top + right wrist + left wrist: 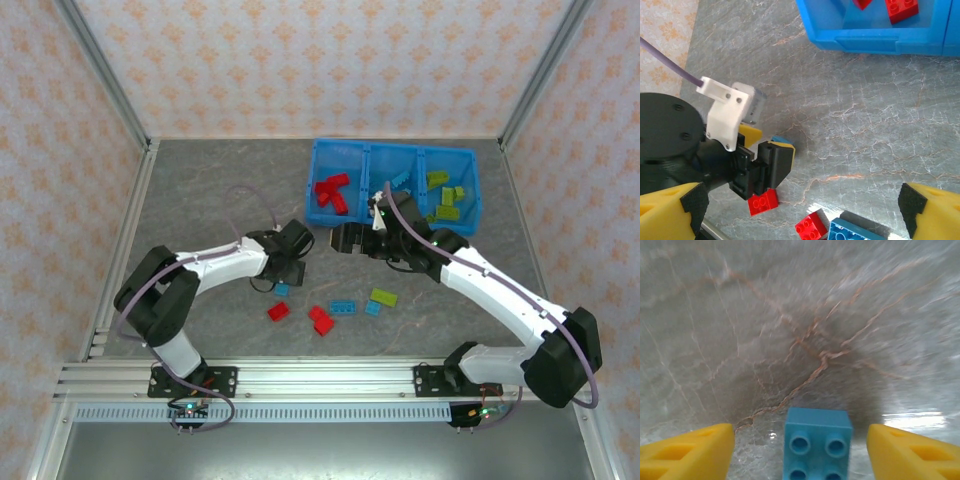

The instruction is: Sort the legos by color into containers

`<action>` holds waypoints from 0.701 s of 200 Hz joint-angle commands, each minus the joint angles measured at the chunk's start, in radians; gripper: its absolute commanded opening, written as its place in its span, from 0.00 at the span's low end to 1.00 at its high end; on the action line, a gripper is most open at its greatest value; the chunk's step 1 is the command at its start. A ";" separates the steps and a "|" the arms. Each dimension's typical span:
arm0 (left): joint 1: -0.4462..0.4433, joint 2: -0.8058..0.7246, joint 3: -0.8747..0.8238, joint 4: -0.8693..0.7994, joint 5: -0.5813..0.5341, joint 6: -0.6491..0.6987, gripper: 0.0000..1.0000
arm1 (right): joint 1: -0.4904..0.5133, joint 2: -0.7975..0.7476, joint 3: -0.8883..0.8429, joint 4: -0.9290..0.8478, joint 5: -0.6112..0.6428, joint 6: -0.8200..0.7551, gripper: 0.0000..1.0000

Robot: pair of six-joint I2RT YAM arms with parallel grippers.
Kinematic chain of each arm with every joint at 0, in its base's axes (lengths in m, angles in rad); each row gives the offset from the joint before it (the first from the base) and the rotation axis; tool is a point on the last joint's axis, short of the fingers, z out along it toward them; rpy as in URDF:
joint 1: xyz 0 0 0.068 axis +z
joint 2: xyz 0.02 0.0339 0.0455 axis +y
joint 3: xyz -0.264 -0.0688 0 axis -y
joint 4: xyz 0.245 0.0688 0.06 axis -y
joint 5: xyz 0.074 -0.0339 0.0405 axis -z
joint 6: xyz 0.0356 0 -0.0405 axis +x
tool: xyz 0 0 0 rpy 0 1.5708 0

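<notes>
My left arm stretches low, the left gripper with fingers apart astride a studded light blue brick on the veined table, nearside of the glossy blue tray; my right gripper gapes empty beside it.

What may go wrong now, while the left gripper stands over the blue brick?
1. The blue brick lies nearer one finger of the left gripper, so closing may push or turn it instead of gripping it.
2. The right gripper hangs open close to the left one; they might collide.
3. A red brick lies right beside the left gripper and might be knocked.
</notes>
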 commanded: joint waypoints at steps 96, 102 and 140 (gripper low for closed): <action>-0.034 -0.129 0.129 0.143 0.118 0.057 0.24 | 0.001 -0.037 -0.006 -0.029 0.050 0.035 0.99; -0.041 -0.120 0.182 0.146 0.123 0.075 0.24 | 0.001 -0.084 -0.021 -0.018 0.089 0.044 0.99; -0.067 0.080 0.553 0.171 0.120 0.182 0.22 | 0.001 -0.290 -0.103 0.010 0.360 0.107 0.99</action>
